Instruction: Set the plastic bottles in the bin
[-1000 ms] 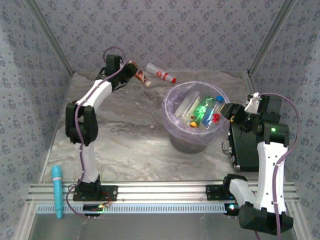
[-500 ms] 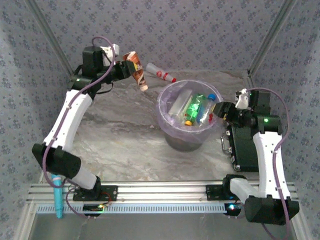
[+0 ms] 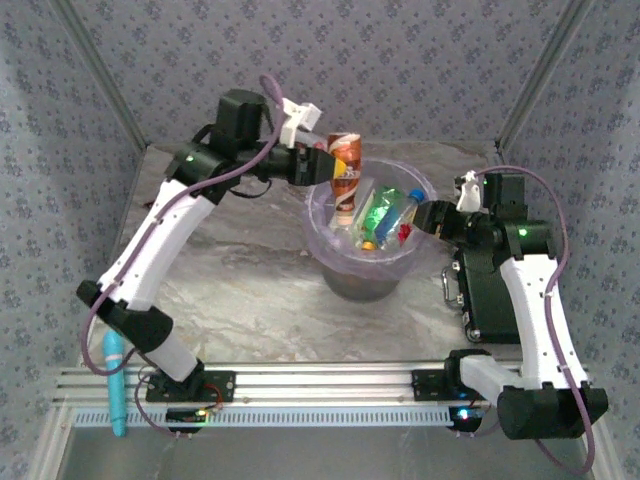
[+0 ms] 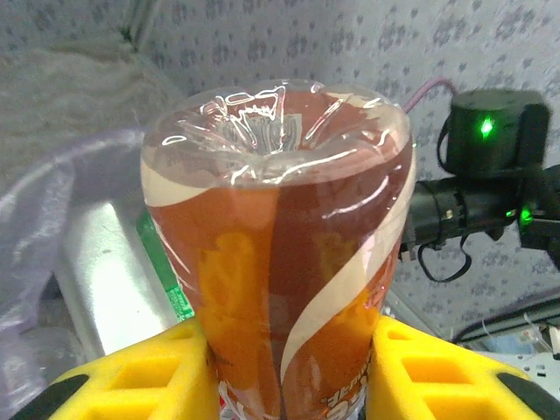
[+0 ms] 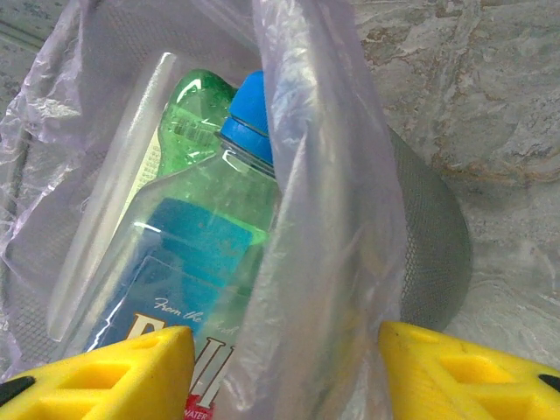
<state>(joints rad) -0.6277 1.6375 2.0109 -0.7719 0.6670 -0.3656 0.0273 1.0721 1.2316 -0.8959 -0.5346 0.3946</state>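
My left gripper [image 3: 338, 165] [image 4: 289, 376] is shut on a plastic bottle [image 3: 343, 172] [image 4: 280, 245] with a brown and orange label. It holds the bottle over the left rim of the bin [image 3: 322, 228], base toward the wrist camera. The bin is a round bucket lined with a lavender bag. Several bottles lie inside it, among them a green one [image 3: 380, 215] [image 5: 197, 114] and a blue-capped one [image 3: 413, 197] [image 5: 249, 109]. My right gripper [image 3: 430, 217] [image 5: 284, 367] straddles the bin's right rim [image 5: 429, 254], one finger inside and one outside, with the bag fold pinched between them.
A light blue stick [image 3: 113, 375] lies at the near left by the rail. A black box [image 3: 490, 295] stands under the right arm at the right. Patterned walls close in the table at the back and sides.
My left arm has swung right from the back left, carrying the bottle to above the bin. My right gripper and the bin have shifted left together.
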